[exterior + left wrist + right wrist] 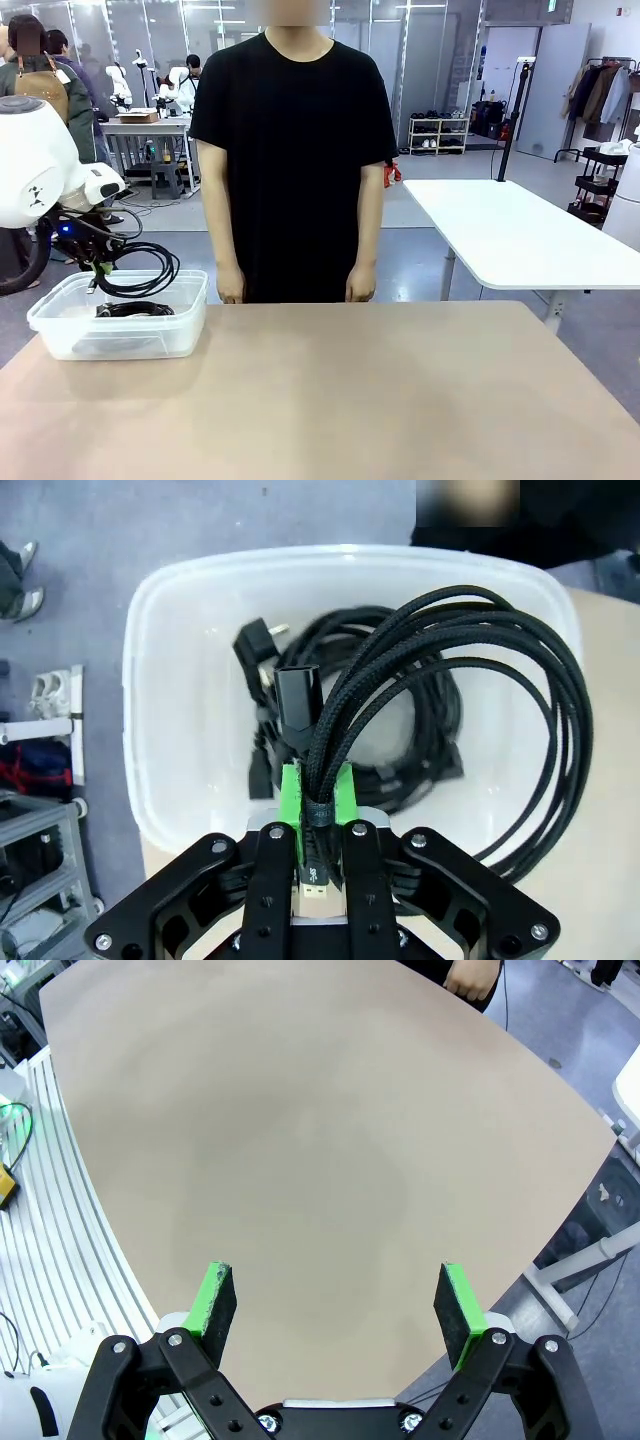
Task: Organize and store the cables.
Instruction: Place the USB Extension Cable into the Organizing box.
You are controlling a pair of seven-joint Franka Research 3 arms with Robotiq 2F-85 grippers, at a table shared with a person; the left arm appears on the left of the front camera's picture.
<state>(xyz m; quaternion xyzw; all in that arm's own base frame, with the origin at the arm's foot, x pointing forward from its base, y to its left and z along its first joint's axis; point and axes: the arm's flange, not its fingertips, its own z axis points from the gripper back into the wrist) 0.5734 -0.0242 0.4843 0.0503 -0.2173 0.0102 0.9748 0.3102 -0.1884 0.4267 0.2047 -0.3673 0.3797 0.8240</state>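
Note:
My left gripper (316,798) is shut on a coil of braided black cable (470,670), pinched at its tie between the green pads. The coil (140,268) hangs just above a clear plastic bin (60,335) at the table's left end. Inside the bin (180,610) lie other black cable coils (400,750) with plug ends (295,695); they show in the front view too (135,309). My right gripper (338,1305) hangs open over bare tan tabletop, nothing between its fingers.
A person in a black shirt (290,130) stands at the far edge, both hands hanging down at the table's rim, one hand (470,975) near the table's far edge. A white table (510,235) stands behind on the right.

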